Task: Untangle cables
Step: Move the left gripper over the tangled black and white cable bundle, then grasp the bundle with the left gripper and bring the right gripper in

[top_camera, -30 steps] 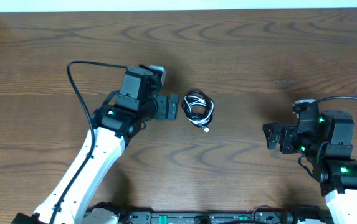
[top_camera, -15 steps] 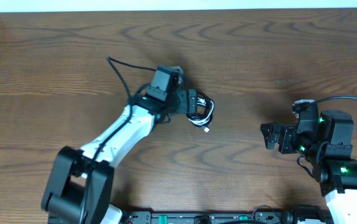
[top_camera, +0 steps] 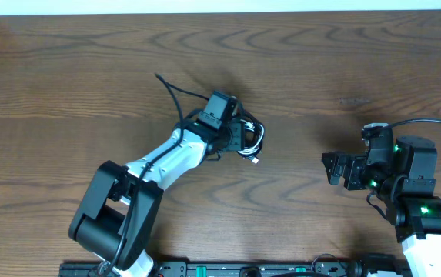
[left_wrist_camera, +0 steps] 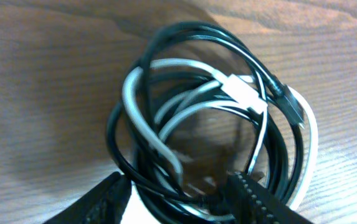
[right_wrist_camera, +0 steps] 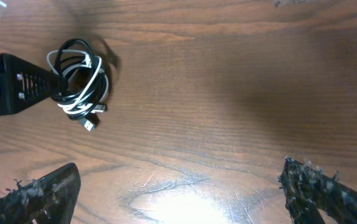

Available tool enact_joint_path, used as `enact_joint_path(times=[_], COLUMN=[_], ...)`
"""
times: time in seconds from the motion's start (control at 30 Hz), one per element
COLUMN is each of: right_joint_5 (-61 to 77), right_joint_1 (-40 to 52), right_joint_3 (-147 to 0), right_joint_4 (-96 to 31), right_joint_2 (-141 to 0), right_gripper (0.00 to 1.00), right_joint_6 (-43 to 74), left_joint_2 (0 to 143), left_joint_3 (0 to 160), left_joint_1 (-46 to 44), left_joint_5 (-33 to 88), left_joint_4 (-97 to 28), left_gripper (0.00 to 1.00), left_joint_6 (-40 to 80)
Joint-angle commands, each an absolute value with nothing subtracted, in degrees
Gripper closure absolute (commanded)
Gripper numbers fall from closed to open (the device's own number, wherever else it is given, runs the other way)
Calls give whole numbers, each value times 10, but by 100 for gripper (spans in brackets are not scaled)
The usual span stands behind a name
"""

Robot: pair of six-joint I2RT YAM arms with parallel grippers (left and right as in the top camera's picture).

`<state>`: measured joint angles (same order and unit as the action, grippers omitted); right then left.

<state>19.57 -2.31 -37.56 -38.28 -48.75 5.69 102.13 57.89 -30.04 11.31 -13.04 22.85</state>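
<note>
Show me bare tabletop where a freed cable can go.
Bare wood lies between the cable bundle and the right gripper, and along the far edge of the table. It is crowded where the left gripper meets the bundle.

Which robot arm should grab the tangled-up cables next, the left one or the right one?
Left. The left pincer sits right at the cable bundle, with strands between its open fingers. The right pincer is open too, but hangs far off across the table.

Left wrist view: lower coils of the cable bundle (left_wrist_camera: 209,118) vanish behind the left gripper's fingers (left_wrist_camera: 259,199) and the bottom edge; grip indeterminable.
</note>
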Motion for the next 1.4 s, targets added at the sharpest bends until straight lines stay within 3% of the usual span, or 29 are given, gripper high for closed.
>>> enact_joint_path(times=[0.0, 0.73, 0.8, 0.83, 0.9, 1.17, 1.37], right_joint_5=[201, 201, 201, 201, 201, 210, 324], right_joint_1=[-22, -22, -22, -22, -22, -22, -22], right_joint_3=[-389, -389, -389, -389, -389, -386, -386], right_joint_4=[-381, -382, -382, -382, -381, -378, -326], right_joint_2=[-488, -488, -488, -488, -488, -496, -544], right_gripper=[1, 1, 1, 1, 1, 1, 4], right_joint_6=[64, 69, 69, 68, 68, 84, 109], left_joint_2=[1037, 1048, 1048, 1048, 1046, 967, 928], left_joint_3=[581, 556, 556, 556, 558, 558, 558], left_joint_1=[-310, -325, -335, -338, -338, -338, -338], left_joint_5=[109, 86, 86, 86, 86, 152, 267], left_joint_4=[-132, -132, -129, -127, -127, -127, -128], left_gripper=[47, 47, 66, 81, 93, 93, 93], left_joint_6=[232, 261, 261, 261, 261, 260, 260])
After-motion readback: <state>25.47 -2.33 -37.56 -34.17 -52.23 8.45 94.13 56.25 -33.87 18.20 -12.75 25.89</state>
